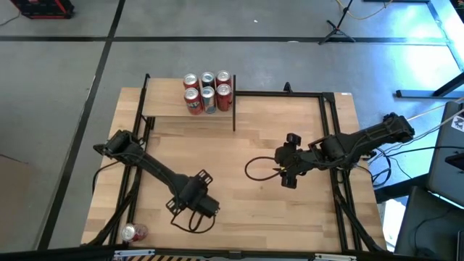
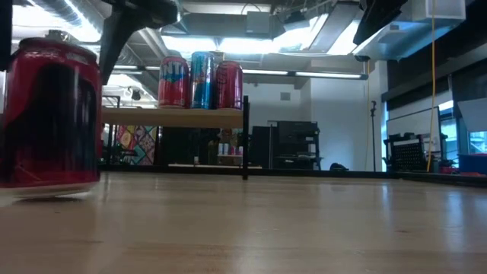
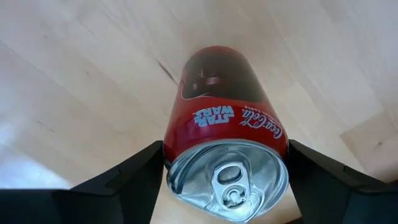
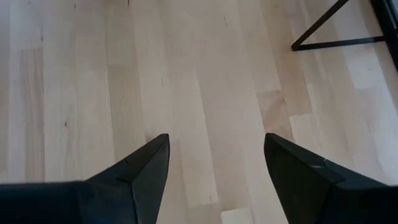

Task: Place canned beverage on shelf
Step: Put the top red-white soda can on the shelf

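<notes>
1. Left gripper [image 1: 194, 199] low over the near-left part of the surface [image 1: 246, 217]; jaws set one on each side of an upright Coca-Cola can [image 3: 224, 124], seemingly pressed against its sides, so judged grasping it.
2. Gripped from above, near the top of the can; likely chosen so that it can be lifted straight up, kept upright and lowered onto a board that already carries cans.
3. Can held just off the surface in the low view, base slightly tilted above the wood; well apart from the shelf [image 1: 170, 107], which sits at the far-left side.
4. Red body with a large dark figure printed on it; white "Star Wars" and "Coca-Cola" lettering near the upper edge; silver lid with the pull tab closed, so apparently unopened and full.
5. Several upright cans [image 1: 208, 90] grouped at the right end of the shelf, red ones and a bluish one among them; left part of the board bare, probably the easiest spot for the next can.
6. Right gripper [image 4: 216, 138] waiting over bare wood on the right-centre of the surface; jaws released and spread wide, nothing between them.
7. Another red can [image 1: 134, 233] near the front-left corner of the surface, untouched.
</notes>
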Controlling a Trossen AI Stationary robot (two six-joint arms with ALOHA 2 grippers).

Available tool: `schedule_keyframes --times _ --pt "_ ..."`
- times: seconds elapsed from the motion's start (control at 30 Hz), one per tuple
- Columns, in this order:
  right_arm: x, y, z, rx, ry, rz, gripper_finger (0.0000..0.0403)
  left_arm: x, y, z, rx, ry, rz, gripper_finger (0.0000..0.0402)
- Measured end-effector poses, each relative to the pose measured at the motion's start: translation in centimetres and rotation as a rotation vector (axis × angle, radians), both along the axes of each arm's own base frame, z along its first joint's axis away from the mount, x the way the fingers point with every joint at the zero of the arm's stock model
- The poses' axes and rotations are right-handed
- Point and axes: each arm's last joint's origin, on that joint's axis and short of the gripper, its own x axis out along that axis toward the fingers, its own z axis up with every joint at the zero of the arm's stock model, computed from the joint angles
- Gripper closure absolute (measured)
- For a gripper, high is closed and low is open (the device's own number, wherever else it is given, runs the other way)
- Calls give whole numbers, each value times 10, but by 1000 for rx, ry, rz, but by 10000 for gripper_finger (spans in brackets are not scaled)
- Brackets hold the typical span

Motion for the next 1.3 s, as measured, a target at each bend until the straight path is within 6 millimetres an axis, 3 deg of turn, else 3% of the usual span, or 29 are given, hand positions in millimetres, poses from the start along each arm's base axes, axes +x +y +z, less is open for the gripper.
schedule_keyframes --times 0.43,0.57,0.7,0.83,0.93,1.13,1.3 --pt "9 4 -10 -10 48 50 155 3 0 0 37 -61 21 51" --pt "9 4 -10 -9 49 54 155 0 3 14 62 -66 68 49" --pt "9 4 -10 -12 51 56 155 -1 3 42 21 -169 287 51" --pt "12 5 -8 -35 4 56 155 -11 6 69 -60 -318 678 52" --pt "19 6 -4 -48 -76 55 155 -25 -4 81 -137 -442 967 52" --pt "48 15 -11 -83 -210 43 155 -56 -48 82 -182 -615 1213 52" --pt "82 25 -35 -76 -269 32 155 -78 -77 60 -195 -744 1413 52"
